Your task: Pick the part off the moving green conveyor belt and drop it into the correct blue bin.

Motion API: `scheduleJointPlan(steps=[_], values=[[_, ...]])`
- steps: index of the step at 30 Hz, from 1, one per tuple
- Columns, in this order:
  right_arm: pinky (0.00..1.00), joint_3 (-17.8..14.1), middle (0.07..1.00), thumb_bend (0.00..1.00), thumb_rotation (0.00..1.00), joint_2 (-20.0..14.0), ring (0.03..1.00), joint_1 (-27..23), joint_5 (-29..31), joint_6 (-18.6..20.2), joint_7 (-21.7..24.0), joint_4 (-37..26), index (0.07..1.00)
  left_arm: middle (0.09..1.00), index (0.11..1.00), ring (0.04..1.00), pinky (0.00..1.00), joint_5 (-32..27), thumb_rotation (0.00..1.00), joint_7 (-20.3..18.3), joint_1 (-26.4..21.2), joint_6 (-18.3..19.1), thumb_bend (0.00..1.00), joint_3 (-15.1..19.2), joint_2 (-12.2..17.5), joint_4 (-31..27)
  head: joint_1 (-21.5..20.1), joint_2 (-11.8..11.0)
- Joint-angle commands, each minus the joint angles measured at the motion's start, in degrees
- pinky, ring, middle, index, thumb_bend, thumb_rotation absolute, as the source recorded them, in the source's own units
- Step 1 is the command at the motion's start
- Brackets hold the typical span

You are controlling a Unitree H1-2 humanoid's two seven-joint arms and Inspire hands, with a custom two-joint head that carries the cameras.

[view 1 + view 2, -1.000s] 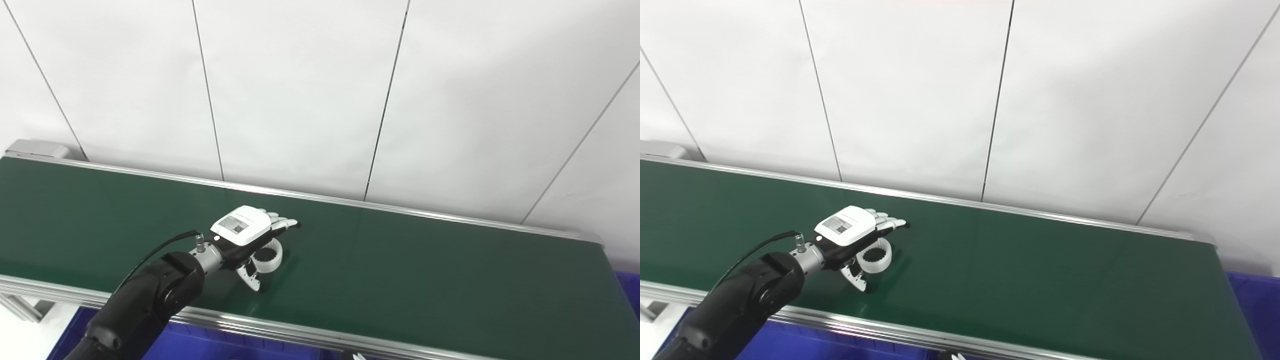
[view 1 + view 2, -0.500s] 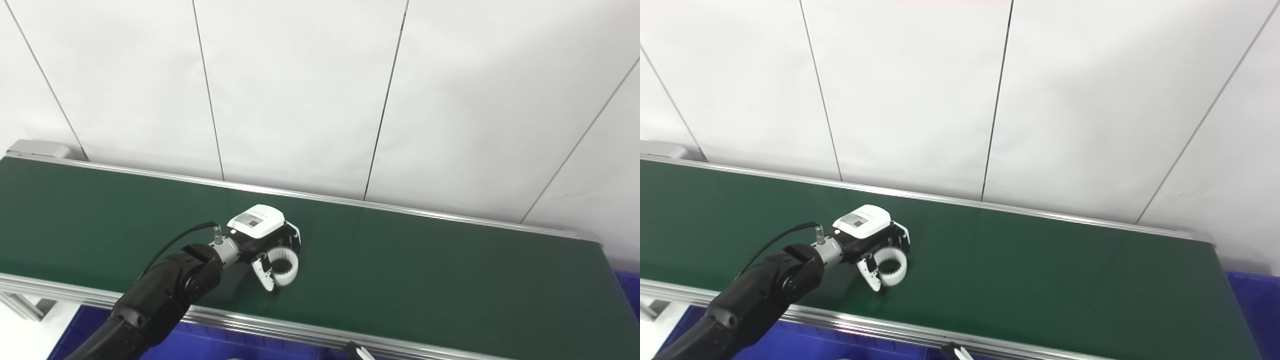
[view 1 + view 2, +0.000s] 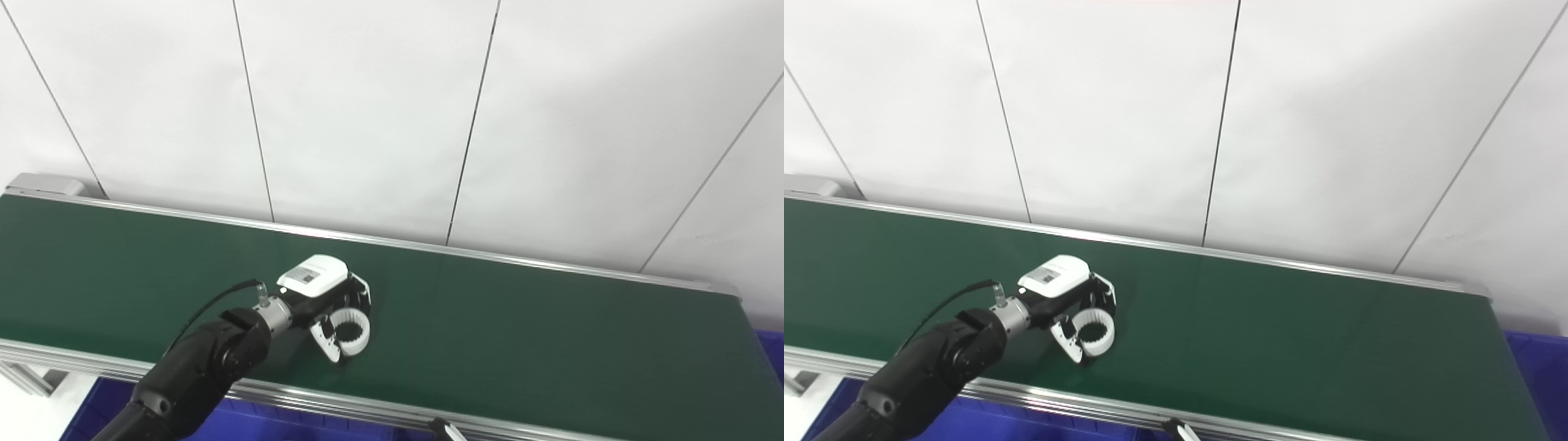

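Left hand point(image 3: 324, 294) clamped on the white ring part point(image 3: 350, 331), lower left of centre on the green belt point(image 3: 520, 331).

Fingers curled down round the ring's far side, thumb against its near side; the ring looks tilted in the grip, just above or touching the belt, cannot tell which. It sits near the belt's front rail point(image 3: 318, 401), well apart from the back rail. Belt to the right is open up to its end. Blue bins point(image 3: 1540, 373) show below the front rail and at far right. Right hand point(image 3: 446, 430): only a tip at the bottom edge, finger state cannot be told.

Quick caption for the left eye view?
Left robot hand shut on white ring on green belt.
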Motion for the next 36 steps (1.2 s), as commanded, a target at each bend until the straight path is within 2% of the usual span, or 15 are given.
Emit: scheduleJointPlan(steps=[1,6,11,13,15,16,18,21,22,23,25,28,31,33,36], values=[[0.82,-0.1,0.965,0.38,0.86,0.3,0.914,0.1,0.3,-3.0,0.0,-1.7,0.939,0.494,0.383,0.429,0.19,-1.2,0.0,0.8,-1.6,-1.1,0.51,0.6,1.0,-1.5,0.0,0.0],[0.81,-0.2,0.966,0.38,0.88,0.2,0.912,0.3,0.0,-3.0,-0.1,-1.8,0.94,0.496,0.38,0.428,0.19,-1.7,0.0,0.2,-1.0,-0.7,0.51,1.0,0.9,-2.9,0.0,0.0],[0.83,-0.3,0.966,0.38,0.88,0.2,0.917,0.3,-0.2,-3.2,-0.3,-1.7,0.939,0.498,0.395,0.423,0.21,-5.7,0.0,-0.2,0.7,-2.2,0.51,3.1,1.7,-7.4,0.1,0.1],[0.83,-0.2,0.967,0.38,0.89,0.2,0.919,0.2,-0.3,-3.3,-0.4,-1.6,0.941,0.49,0.473,0.42,0.24,-8.2,0.0,-0.5,2.2,-2.3,0.5,4.8,2.5,-10.7,0.0,0.3],[0.83,-0.3,0.969,0.38,0.89,0.4,0.922,0.0,-0.3,-3.2,-0.4,-1.5,0.943,0.487,0.495,0.416,0.25,-11.8,0.0,-1.9,4.2,-1.6,0.5,6.9,3.2,-14.8,-0.3,1.3],[0.83,-0.3,0.971,0.37,0.89,0.5,0.923,-0.1,-0.2,-3.0,-0.3,-1.5,0.945,0.486,0.499,0.414,0.25,-14.1,0.0,-2.7,5.3,-1.1,0.5,8.1,3.5,-16.9,-0.7,2.2],[0.84,-0.3,0.974,0.36,0.89,0.7,0.928,-0.7,0.0,-2.3,0.2,-1.9,0.948,0.484,0.503,0.41,0.24,-17.8,0.0,-3.8,7.2,-0.9,0.5,9.9,4.1,-20.1,-2.6,6.3],[0.87,-0.4,0.982,0.37,0.92,1.4,0.944,-2.1,0.5,0.5,1.6,-3.5,0.959,0.485,0.504,0.408,0.24,-22.2,0.0,-6.1,9.0,0.1,0.5,11.7,5.0,-23.6,-8.4,13.0],[0.88,-0.5,0.984,0.38,0.93,1.7,0.949,-2.5,0.7,1.2,2.0,-3.8,0.962,0.487,0.502,0.411,0.25,-23.0,0.0,-6.7,9.3,0.4,0.5,11.9,5.2,-24.3,-8.4,13.0],[0.88,-0.6,0.98,0.39,0.92,2.1,0.945,-3.3,1.2,2.3,2.6,-4.0,0.962,0.487,0.503,0.409,0.25,-24.6,0.0,-7.2,10.1,0.3,0.5,12.2,5.2,-24.6,-10.8,16.3],[0.88,-1.1,0.976,0.4,0.92,3.0,0.94,-4.7,1.4,4.9,3.4,-4.8,0.963,0.486,0.503,0.408,0.24,-26.3,0.0,-7.6,11.7,-0.4,0.5,12.4,4.8,-24.4,-11.1,17.5],[0.86,-1.8,0.969,0.42,0.92,3.5,0.931,-4.9,1.3,6.9,4.0,-5.8,0.961,0.486,0.503,0.407,0.23,-26.7,0.0,-7.4,14.1,-1.8,0.5,11.8,4.0,-23.6,-10.9,17.7],[0.85,-2.3,0.967,0.42,0.9,3.5,0.927,-4.1,1.4,7.4,4.2,-6.4,0.956,0.487,0.499,0.415,0.25,-26.5,0.0,-7.2,15.9,-1.7,0.5,11.5,3.2,-24.0,-10.4,17.7],[0.86,-2.6,0.973,0.41,0.9,3.3,0.936,-3.8,1.3,7.2,4.2,-6.4,0.955,0.481,0.496,0.429,0.32,-26.6,0.0,-6.6,17.1,-2.6,0.5,11.5,2.4,-24.0,-10.0,17.6],[0.86,-2.9,0.977,0.4,0.9,3.2,0.938,-3.5,1.1,7.4,4.5,-6.9,0.955,0.479,0.496,0.43,0.32,-28.4,0.0,-7.2,18.6,-1.8,0.5,11.9,1.9,-25.0,-9.7,17.7]])
